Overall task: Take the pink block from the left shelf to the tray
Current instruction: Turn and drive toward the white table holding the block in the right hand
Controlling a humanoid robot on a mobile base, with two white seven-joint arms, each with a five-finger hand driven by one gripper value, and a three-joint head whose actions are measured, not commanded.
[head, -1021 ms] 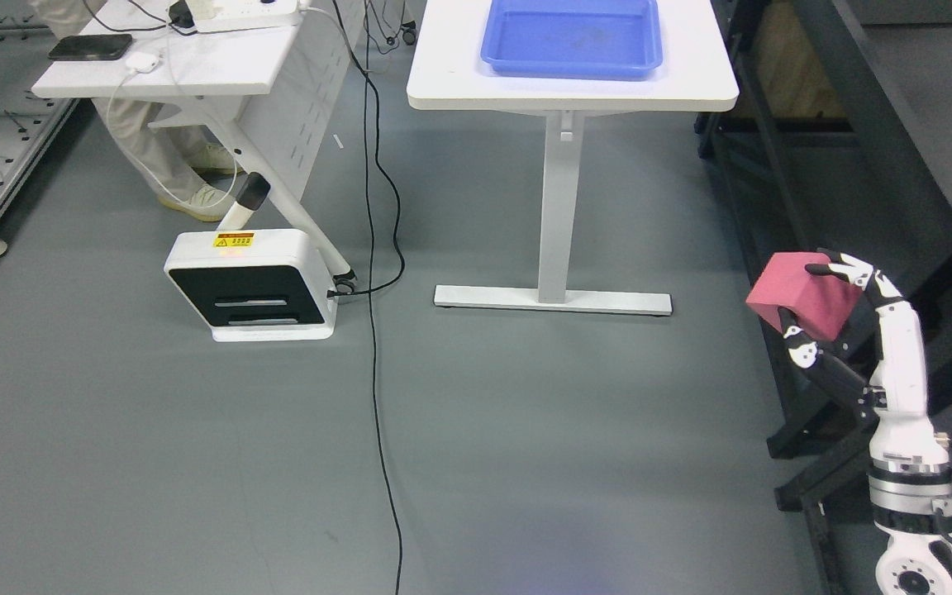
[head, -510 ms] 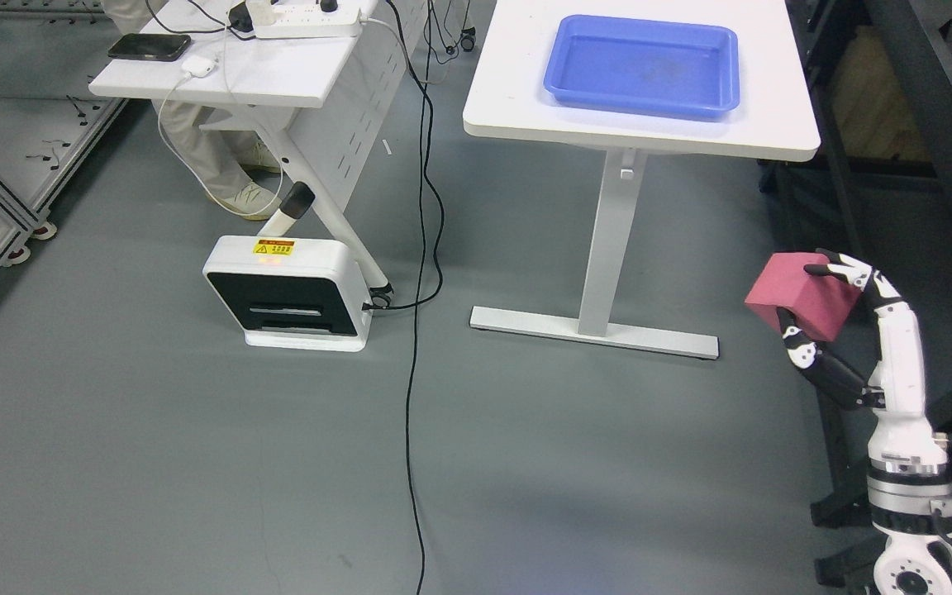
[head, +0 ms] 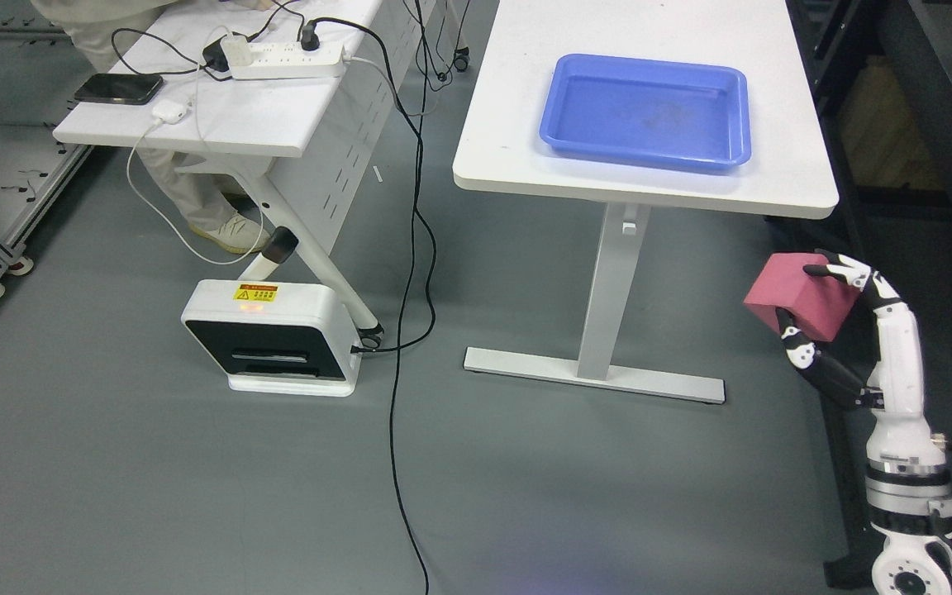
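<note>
The matte pink cube-shaped block (head: 798, 295) sits gripped in the white-and-black right hand (head: 825, 318), fingers over its top edge and thumb under its lower corner, held in the air above the grey floor (head: 195, 479), low and to the right of the white rectangular table (head: 509, 149); the block has flat faces and sharp edges; the shallow glossy blue plastic tray (head: 646, 111) lies on that table, well apart from the block; a black cable (head: 404, 347) trails across the smooth floor beside a white boxy device (head: 271, 337).
</note>
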